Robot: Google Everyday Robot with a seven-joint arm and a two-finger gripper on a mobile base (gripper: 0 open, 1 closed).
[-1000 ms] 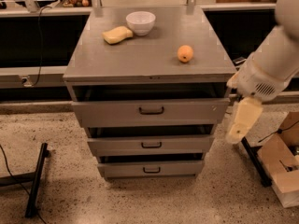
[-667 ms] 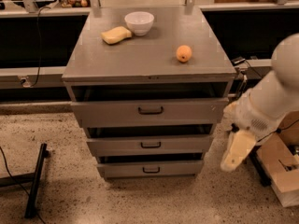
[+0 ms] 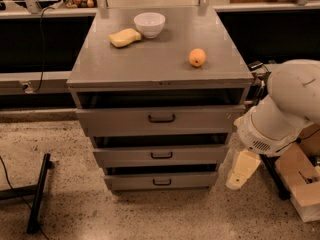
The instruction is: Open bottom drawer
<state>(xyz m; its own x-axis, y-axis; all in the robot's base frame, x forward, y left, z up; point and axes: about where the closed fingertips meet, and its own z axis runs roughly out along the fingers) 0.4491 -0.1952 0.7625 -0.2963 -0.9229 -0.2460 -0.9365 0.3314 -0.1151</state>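
Gripper (image 3: 242,170) at 3 o'clock of bottom drawer (image 3: 131,183), apart; its state: can't tell. Drawer looks rigid, probably light; grab centre handle (image 3: 161,182).

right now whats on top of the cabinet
On the cabinet: a white bowl, a yellow sponge beside it, and an orange nearer the front right. Whatever the bowl covers is hidden. The gripper hangs low, right of the bottom drawer, not touching it.
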